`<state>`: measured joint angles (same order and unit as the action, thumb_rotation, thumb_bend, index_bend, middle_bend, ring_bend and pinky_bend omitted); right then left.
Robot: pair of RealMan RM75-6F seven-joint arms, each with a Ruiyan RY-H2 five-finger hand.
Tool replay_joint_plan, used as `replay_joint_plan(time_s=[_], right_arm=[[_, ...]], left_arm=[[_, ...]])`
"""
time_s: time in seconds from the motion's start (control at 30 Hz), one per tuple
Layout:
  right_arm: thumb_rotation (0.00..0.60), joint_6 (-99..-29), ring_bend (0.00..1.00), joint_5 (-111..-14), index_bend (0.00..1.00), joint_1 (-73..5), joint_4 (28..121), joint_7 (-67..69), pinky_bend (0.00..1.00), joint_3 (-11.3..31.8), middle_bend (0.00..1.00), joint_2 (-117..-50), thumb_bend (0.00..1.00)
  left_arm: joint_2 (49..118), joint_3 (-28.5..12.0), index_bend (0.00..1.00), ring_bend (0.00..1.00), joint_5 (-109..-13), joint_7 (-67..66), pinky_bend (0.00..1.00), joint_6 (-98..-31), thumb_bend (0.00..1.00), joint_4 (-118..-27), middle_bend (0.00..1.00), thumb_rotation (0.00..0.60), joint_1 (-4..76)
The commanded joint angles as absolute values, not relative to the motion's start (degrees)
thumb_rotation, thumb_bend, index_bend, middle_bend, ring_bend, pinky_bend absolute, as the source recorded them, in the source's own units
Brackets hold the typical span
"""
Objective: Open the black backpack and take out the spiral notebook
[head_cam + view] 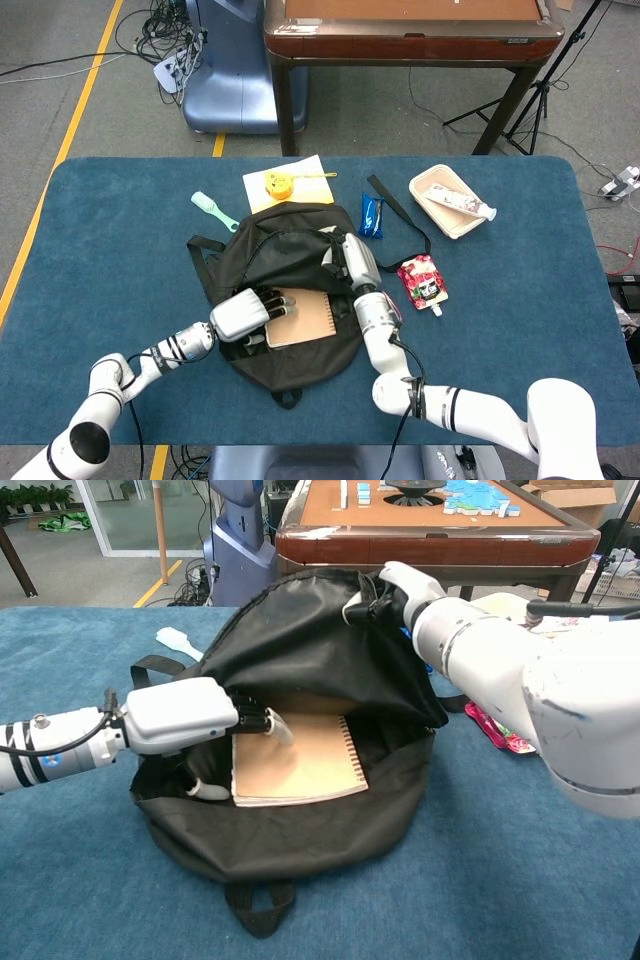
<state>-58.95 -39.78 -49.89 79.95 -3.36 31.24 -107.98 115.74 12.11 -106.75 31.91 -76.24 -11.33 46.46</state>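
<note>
Spiral notebook (pixel 298 763) lies flat inside the open black backpack (pixel 300 840), its tan cover under the left hand's fingers (pixel 270 723), which curl down onto its left edge while the thumb sits just left of the cover's corner. The left hand (pixel 185 715) reaches in from the side; the right hand (pixel 385 588) pinches the flap's top edge, holding it up. Around the bag, the blue table (pixel 120 250) carries a green brush (pixel 213 210) and a white tray (pixel 447 200).
</note>
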Motion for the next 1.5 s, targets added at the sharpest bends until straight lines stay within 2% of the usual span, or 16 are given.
replay_joint_plan(time_s=[0.03,0.4,0.63,0.93,1.17,1.5], right_arm=[[0.6,-58.87,0.21,-39.72,0.57,-49.91,79.78,-3.28,0.19,31.25,0.29,-108.02,1.0],[0.6,-58.54,0.21,-39.52,0.57,-50.21,79.0,-3.14,0.19,31.42,0.29,-108.24,1.0],[0.6,-58.74,0.21,-39.3,0.57,-50.41,78.8,-3.26,0.19,31.74,0.29,-108.3,1.0],[0.6,-58.57,0.21,-37.86,0.57,-50.84,78.37,-3.52,0.19,32.89,0.29,-108.04,1.0],[0.6,-57.87,0.2,-36.64,0.56,-51.19,77.79,-3.81,0.19,33.6,0.28,-107.27,1.0],[0.6,-54.49,0.21,-36.52,0.55,-50.25,77.57,-1.29,0.19,32.79,0.28,-105.95,1.0]], left_arm=[[116.39,11.62,0.2,0.22,-105.86,32.84,0.29,-75.59,0.17,-11.13,0.21,0.6,46.47],[118.25,10.43,0.24,0.22,-103.33,36.94,0.29,-74.46,0.18,-10.4,0.21,0.6,46.47],[118.76,10.64,0.3,0.27,-102.9,37.71,0.29,-74.27,0.35,-10.12,0.23,0.6,46.62],[118.85,10.52,0.46,0.38,-102.22,39.08,0.31,-75.82,0.45,-10.68,0.42,0.6,46.32],[117.95,9.25,0.59,0.52,-100.9,44.49,0.42,-80.78,0.46,-13.32,0.6,0.6,45.37],[112.44,5.79,0.62,0.56,-98.44,51.76,0.46,-89.64,0.46,-24.05,0.65,0.6,44.25]])
